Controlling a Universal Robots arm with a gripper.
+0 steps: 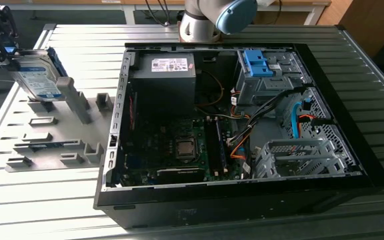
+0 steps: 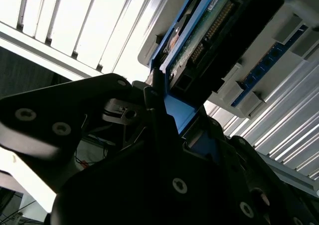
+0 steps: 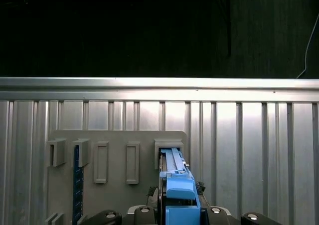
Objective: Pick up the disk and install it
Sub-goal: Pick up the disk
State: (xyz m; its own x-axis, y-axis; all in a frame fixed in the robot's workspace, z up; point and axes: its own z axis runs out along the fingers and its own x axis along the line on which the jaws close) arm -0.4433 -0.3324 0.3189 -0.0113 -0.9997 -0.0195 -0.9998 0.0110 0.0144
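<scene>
Tabletop of ribbed metal carries everything, and the gripper hangs over its corner at the exterior view's left. Well apart from the gripper, toward the exterior view's right, the computer case lies on its side with the panel off, so its bays face upward for access. Directly beneath the gripper sits the grey fixture plate. Its slots keep parts standing on edge, with the upper edge free to be grasped. The disk stands nearly upright between the fingers, its lower end at or just above one slot; whether it touches the slot I cannot tell. The jaws look closed narrowly on its blue-framed edges, a hold that, I judge, spares the label face and the circuit board.
</scene>
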